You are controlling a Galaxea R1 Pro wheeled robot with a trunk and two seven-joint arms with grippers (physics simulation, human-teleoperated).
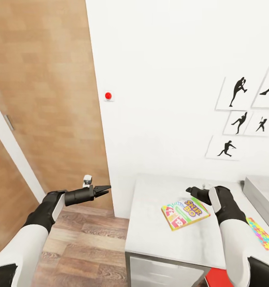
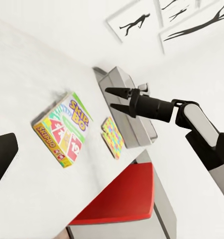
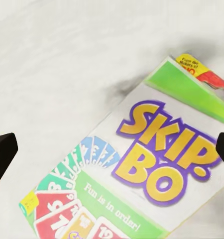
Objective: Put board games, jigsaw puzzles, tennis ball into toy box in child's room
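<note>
- Your right tool (image 1: 193, 191) hangs above the white table (image 1: 158, 239), near its back edge, with its two dark fingers spread apart and nothing between them. In the left wrist view the same tool (image 2: 112, 98) shows the gap plainly.
- Through the right wrist camera the fingertips (image 3: 2, 154) sit at either side of the flat, brightly printed Skip-Bo game box (image 3: 142, 174), which lies below them; you are over it, not touching it.
- That game box (image 1: 185, 212) lies flat on the table, roughly midway between the table's left and right edges.
- A colourful jigsaw puzzle piece sheet (image 1: 262, 234) lies flat toward the table's right edge, apart from the game box.
- The grey open toy box (image 1: 262, 195) stands at the table's back right corner.
- Your left tool (image 1: 104, 189) is off the table's left edge, over the wooden floor (image 1: 86, 247) beside the wooden door (image 1: 46, 99); its fingers are spread apart and hold nothing.
- A red seat (image 2: 123, 196) sits under the table's front edge.
</note>
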